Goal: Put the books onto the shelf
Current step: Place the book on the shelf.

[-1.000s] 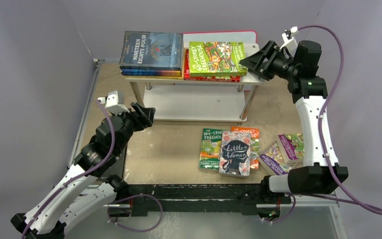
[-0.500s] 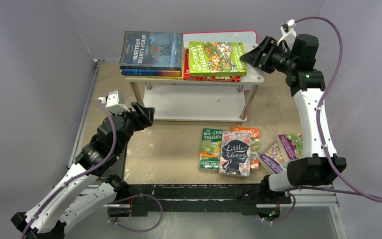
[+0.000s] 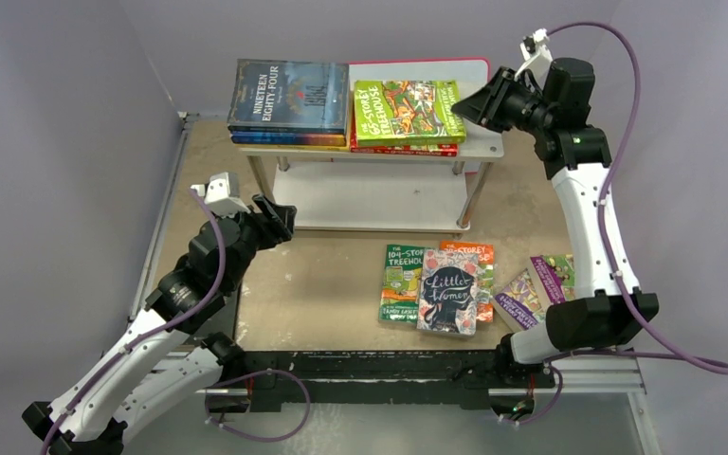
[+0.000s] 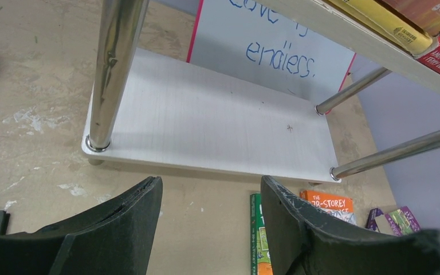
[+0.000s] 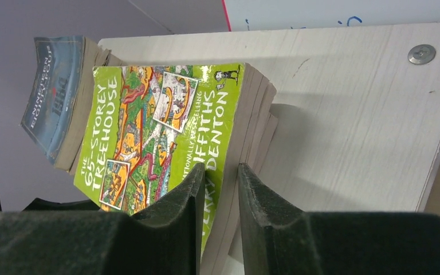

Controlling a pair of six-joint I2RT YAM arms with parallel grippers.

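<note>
Two stacks on the top board of the pale silver-white two-tier metal shelf (image 3: pixel 485 144): dark blue "Nineteen Eighty-Four" paperback (image 3: pixel 289 93) uppermost at left, lime-green cartoon "65-Storey Treehouse" paperback (image 3: pixel 408 109) uppermost at right.

Shows the right pincer (image 3: pixel 479 102) at the right-hand short edge of the lime-green paperback, jaws narrow, a slim gap between them and nothing clamped. In the wrist view the right pincer (image 5: pixel 220 175) has its fingertips at that page edge; contact probable, not certain.

Places the lime-green paperback (image 5: pixel 154 126) to the left of the right pincer, long axis along the board, running straight away from the fingertips, cover slightly askew over the books beneath. Bare board on the pincer's own side.

Points, by judgement, to a leftward nudge along that axis to square the stack, the right arm being the only one within reach.

Shows the left pincer (image 4: pixel 211 183) wide and empty, high over the tan surface (image 3: pixel 332 284), facing the bare lower board.

Five more paperbacks flat on the surface before the shelf, among them the floral "Little Women" paperback (image 3: pixel 450 296), nearer the right arm's base.
</note>
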